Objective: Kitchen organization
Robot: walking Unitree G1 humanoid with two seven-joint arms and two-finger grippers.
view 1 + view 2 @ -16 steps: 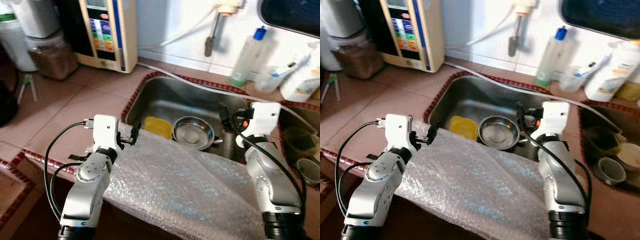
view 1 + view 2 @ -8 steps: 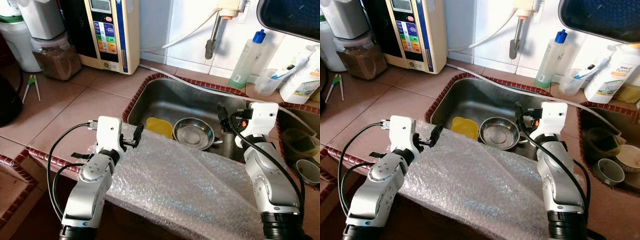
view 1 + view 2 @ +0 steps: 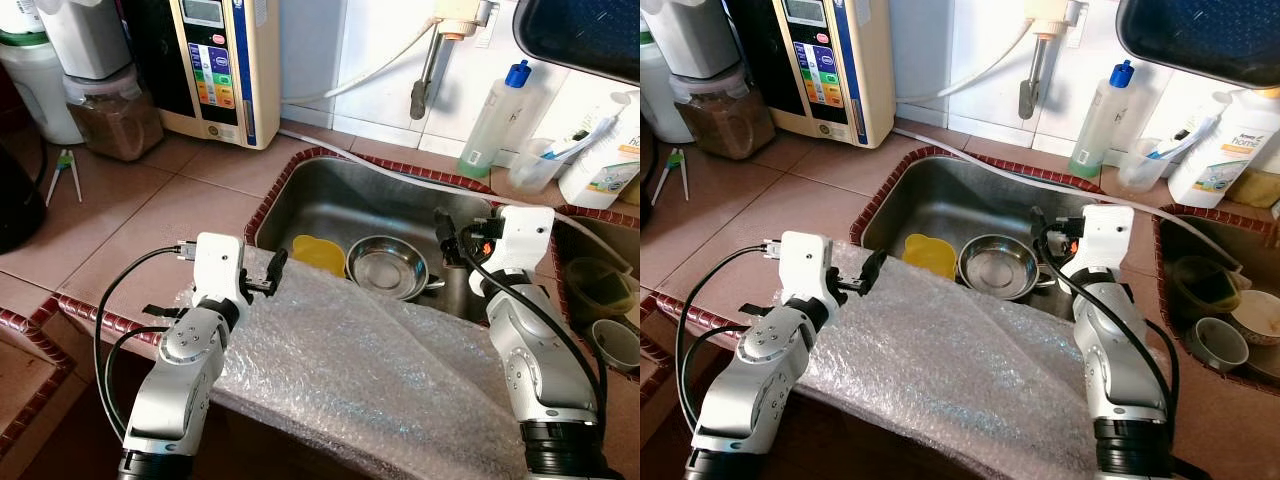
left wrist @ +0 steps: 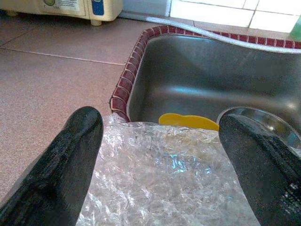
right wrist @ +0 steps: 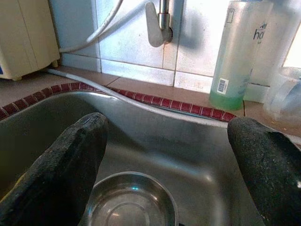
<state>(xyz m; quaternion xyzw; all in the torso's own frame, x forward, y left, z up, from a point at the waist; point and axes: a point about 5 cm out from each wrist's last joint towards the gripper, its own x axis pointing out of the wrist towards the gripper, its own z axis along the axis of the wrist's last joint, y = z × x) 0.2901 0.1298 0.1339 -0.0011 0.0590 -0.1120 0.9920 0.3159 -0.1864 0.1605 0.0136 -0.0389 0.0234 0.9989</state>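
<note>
Stainless sink (image 3: pixel 330 195) holding steel bowl (image 3: pixel 386 266) and flat yellow item (image 3: pixel 318 254); bubble wrap (image 3: pixel 350 360) drapes its front edge (both grippers, left (image 3: pixel 272 272) and right (image 3: pixel 443 233), fingers apart, holding nothing).

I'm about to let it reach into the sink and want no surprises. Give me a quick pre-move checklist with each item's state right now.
1. Left gripper open and holding nothing: ok; it sits at the bubble wrap's edge.
2. Right gripper open and holding nothing: ok; it hangs over the sink.
3. Steel bowl upright and reachable in the sink: ok.
4. Flat yellow item free to grasp: not ok; the wrap's edge partly hides it.
5. Bubble wrap secure on the counter edge: cannot tell; it drapes over the sink's front rim.
6. Bowl holds nothing: ok.
</note>
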